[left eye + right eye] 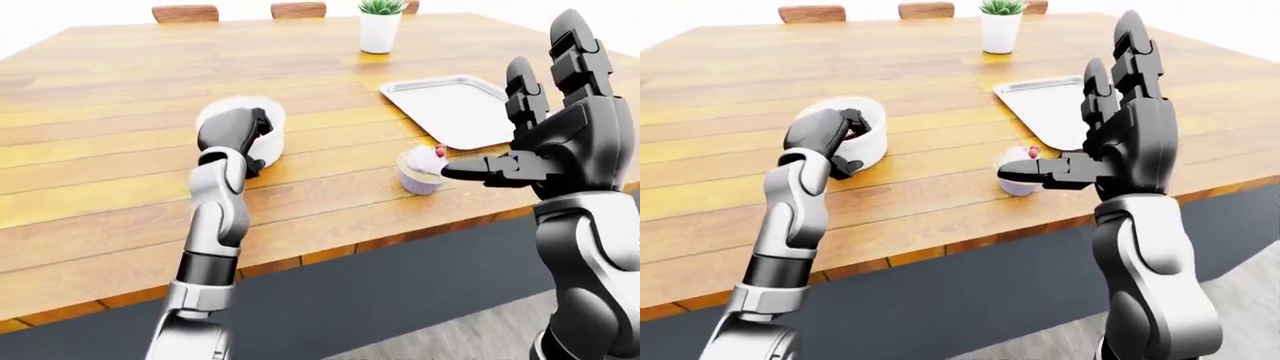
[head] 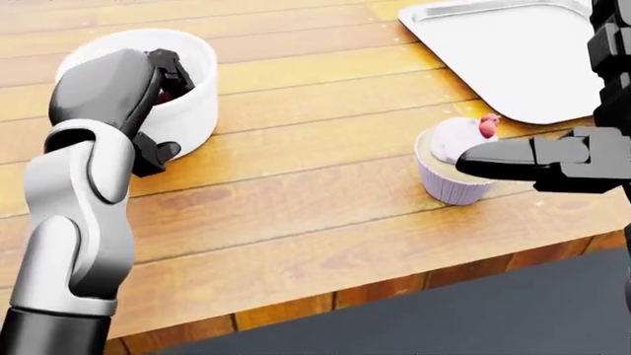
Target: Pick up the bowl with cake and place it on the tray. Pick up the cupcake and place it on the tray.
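Note:
A white bowl [image 2: 200, 103] holding a dark cake [image 2: 166, 95] stands on the wooden table at the upper left of the head view. My left hand [image 2: 166, 111] grips its near wall, with fingers [image 2: 169, 68] hooked over the rim inside and the thumb pressed on the outside. A cupcake [image 2: 446, 185] with pale pink frosting and a red cherry sits on the table at the right. My right hand [image 1: 1090, 127] is open, fingers upright, and its thumb [image 2: 503, 157] lies across the cupcake's near side. The grey tray [image 2: 513, 52] lies beyond the cupcake, at the upper right.
A potted plant [image 1: 380, 30] stands in a white pot far up the table. Beyond it show chair backs [image 1: 185, 13]. The table's near edge [image 2: 394, 288] runs just below the cupcake, with its dark front panel under it.

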You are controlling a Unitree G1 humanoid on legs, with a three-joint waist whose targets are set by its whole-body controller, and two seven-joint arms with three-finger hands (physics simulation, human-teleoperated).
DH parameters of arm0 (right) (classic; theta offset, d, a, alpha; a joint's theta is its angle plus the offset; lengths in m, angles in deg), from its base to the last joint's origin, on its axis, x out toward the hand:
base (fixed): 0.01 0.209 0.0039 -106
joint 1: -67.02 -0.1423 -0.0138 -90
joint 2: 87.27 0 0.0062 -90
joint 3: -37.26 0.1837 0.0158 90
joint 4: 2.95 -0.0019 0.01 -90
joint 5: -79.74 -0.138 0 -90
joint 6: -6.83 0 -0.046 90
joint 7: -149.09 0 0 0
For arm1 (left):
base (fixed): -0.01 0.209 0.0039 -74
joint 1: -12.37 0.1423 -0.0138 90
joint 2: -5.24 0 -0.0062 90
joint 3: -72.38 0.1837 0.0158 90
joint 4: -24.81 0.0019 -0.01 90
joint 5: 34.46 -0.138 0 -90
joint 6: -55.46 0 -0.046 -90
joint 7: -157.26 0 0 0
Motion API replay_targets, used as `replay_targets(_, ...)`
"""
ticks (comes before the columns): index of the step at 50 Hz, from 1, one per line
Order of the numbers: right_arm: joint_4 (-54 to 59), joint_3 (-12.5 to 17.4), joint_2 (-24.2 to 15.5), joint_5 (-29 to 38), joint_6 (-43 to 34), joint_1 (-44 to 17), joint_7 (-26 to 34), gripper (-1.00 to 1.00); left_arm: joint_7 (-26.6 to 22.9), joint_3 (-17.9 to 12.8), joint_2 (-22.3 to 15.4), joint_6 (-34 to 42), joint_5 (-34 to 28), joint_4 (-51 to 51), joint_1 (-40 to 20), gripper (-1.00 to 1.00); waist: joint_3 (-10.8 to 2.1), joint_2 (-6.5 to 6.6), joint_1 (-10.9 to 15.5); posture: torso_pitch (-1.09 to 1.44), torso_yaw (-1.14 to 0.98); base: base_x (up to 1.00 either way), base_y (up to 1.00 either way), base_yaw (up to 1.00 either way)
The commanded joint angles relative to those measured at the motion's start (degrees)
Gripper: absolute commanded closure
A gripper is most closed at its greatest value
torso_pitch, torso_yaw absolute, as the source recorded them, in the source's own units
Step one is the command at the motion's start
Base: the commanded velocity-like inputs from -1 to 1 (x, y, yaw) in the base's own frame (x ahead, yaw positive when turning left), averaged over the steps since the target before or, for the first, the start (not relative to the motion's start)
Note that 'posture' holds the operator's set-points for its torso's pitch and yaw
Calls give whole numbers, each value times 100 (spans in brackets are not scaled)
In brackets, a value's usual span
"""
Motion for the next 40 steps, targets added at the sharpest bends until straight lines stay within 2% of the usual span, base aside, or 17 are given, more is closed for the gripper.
replay_targets(1,-98,20,-42,16,195,-112,17,-100,-393,65,0,20,-33,212,110,100,-21,-43,23,0,0,0,0,0)
replay_targets(9,-112,88,-85,-13,180,-93,30,-100,-658,-52,-89,20,-17,-332,169,100,-50,-47,15,0,0,0,0,0)
replay_targets(15,-148,174,-190,-77,90,-122,54,-100,-1628,-153,-141,352,-113,-1645,-11,100,-45,-71,-1,0,0,0,0,0)
replay_targets(19,-71,215,-252,-72,137,-109,139,-100,-2124,-186,-160,498,-166,-2103,-239,100,-25,-102,12,0,0,0,0,0)
replay_targets(26,-146,367,-559,-103,-381,-68,454,-100,-2935,-237,-260,746,-394,-2806,-764,100,65,-161,73,0,0,0,0,0)
replay_targets(34,-329,843,-874,-432,-921,-120,557,-100,-3569,-233,-282,859,-632,-3262,-1179,100,179,-225,99,0,0,0,0,0)
replay_targets(40,-141,767,-1028,-320,-1334,-26,759,-100,-3907,-226,-216,883,-785,-3483,-1347,100,229,-254,97,0,0,0,0,0)
